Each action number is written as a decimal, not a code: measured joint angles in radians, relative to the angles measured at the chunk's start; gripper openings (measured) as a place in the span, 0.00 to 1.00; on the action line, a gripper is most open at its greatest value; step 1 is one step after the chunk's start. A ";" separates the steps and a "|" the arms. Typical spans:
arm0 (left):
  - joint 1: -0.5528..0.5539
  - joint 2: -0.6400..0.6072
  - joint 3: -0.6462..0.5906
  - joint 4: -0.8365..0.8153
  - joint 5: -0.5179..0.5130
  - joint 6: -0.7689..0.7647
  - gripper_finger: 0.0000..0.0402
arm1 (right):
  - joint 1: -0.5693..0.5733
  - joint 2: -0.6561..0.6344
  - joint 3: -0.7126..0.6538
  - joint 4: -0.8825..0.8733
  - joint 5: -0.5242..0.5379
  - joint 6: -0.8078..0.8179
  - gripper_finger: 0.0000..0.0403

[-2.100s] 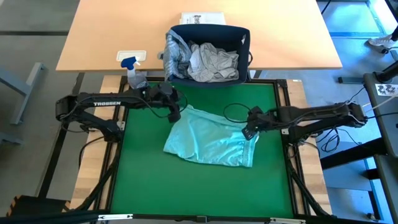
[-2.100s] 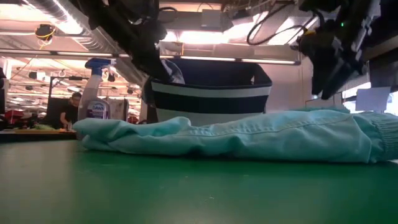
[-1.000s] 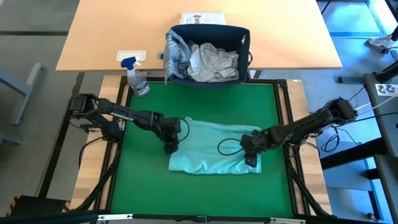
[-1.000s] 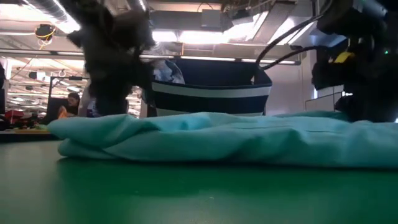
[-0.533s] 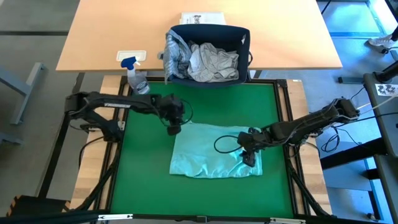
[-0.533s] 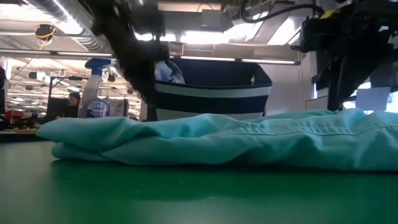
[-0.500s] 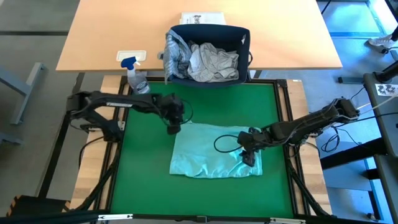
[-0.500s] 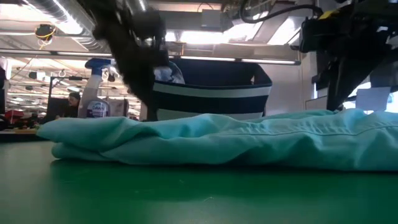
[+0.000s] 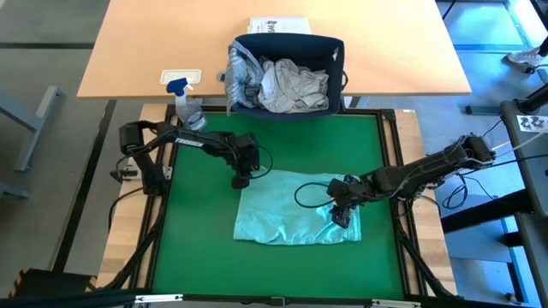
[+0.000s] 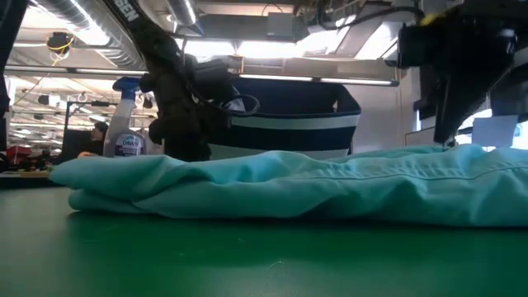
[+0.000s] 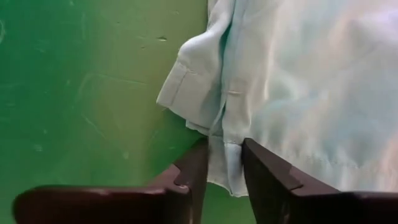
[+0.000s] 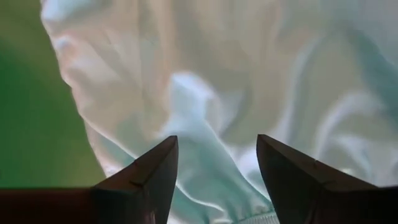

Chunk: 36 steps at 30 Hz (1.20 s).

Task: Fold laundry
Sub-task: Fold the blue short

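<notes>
High view: basket (image 9: 336, 53) with crumpled laundry (image 9: 287, 84) inside.

left gripper (image 11: 224, 163) now narrowed on mint-teal garment (image 9: 295, 210) corner

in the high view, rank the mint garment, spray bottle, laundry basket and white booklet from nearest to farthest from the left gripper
1. mint garment: the left gripper is at its far left corner, jaws around the edge.
2. spray bottle: at the mat's far left corner.
3. laundry basket: beyond the mat's far edge, middle.
4. white booklet: on the wooden table behind the basket.
</notes>
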 joint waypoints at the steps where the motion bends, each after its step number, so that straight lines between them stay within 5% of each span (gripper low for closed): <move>1: 0.000 -0.001 0.000 0.000 -0.001 0.000 0.18 | 0.000 -0.007 0.022 -0.022 0.004 -0.002 0.54; 6: 0.000 -0.019 0.007 -0.023 -0.004 -0.001 0.02 | -0.001 -0.050 0.136 -0.314 0.123 -0.038 0.54; 10: -0.001 -0.056 0.021 -0.029 -0.041 -0.003 0.03 | -0.038 -0.087 0.133 -0.487 0.219 -0.037 0.54; 24: 0.000 -0.093 0.045 -0.031 -0.061 -0.005 0.03 | -0.337 -0.102 -0.036 -0.385 0.055 -0.307 0.52; 28: 0.000 -0.093 0.045 -0.031 -0.071 -0.005 0.03 | -0.391 -0.100 -0.048 -0.376 0.016 -0.377 0.40; 34: 0.000 -0.098 0.045 -0.033 -0.154 0.024 0.03 | -0.413 -0.100 -0.037 -0.359 -0.052 -0.417 0.04; 36: -0.001 -0.120 0.045 -0.046 -0.179 0.025 0.03 | -0.397 -0.103 0.001 -0.392 -0.069 -0.393 0.04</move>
